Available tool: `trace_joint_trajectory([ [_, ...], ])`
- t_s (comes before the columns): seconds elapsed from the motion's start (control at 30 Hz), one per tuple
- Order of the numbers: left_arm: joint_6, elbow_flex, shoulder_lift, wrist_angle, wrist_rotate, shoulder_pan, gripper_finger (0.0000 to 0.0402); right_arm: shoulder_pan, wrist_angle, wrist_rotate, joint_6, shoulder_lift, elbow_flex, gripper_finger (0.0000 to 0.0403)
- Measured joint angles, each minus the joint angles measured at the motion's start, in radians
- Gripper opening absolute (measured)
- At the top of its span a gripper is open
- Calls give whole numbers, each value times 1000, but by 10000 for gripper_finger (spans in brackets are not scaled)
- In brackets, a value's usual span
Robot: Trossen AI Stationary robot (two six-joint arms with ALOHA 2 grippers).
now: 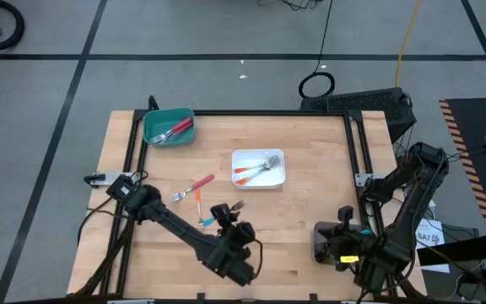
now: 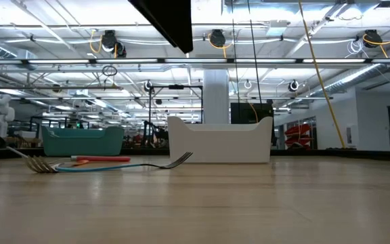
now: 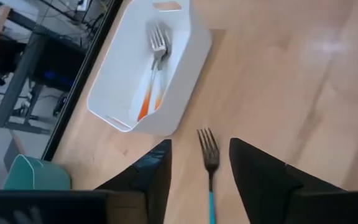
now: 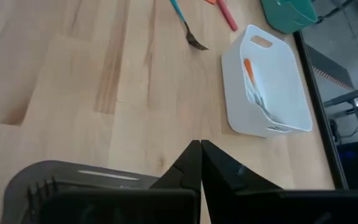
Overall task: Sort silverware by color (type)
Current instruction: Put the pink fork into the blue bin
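- Left gripper (image 1: 223, 213) sits over the middle of the wooden table (image 1: 310, 211), near side; its fingers (image 3: 151, 171) are spread apart, grasping nothing – a teal-handled metal fork (image 3: 209, 163) lies on the wood between them.
- That fork's tines point toward the white rectangular plastic tray (image 1: 258, 168), which is near but not touching.
- White tray holds orange-handled forks (image 3: 152, 87), heads toward the right end.
- Teal plastic tray (image 1: 169, 127) at the far left corner holds red-handled forks (image 1: 174, 130).
- Loose red-handled fork (image 1: 194, 187) lies left of the white tray, just beside a short orange-handled piece (image 1: 200, 200).
- Right gripper (image 4: 200, 163) waits at the near right by a dark grey tray (image 1: 326, 241) – fingers clenched together, holding nothing.
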Motion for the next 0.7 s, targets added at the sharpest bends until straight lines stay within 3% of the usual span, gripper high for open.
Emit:
trace_joint_trajectory([
  [0.27,-44,-23,-2,-53,-54,17,115,0,0,-6,-24,0,3,0],
  [0.4,-71,-102,-44,-52,-93,-10,96,0,3,-5,-49,0,3,0],
  [0.63,-279,-486,-260,-48,-116,5,90,-1,1,23,-120,0,3,0],
  [0.7,-310,-622,-363,30,-97,7,90,-1,0,41,-145,0,3,0],
])
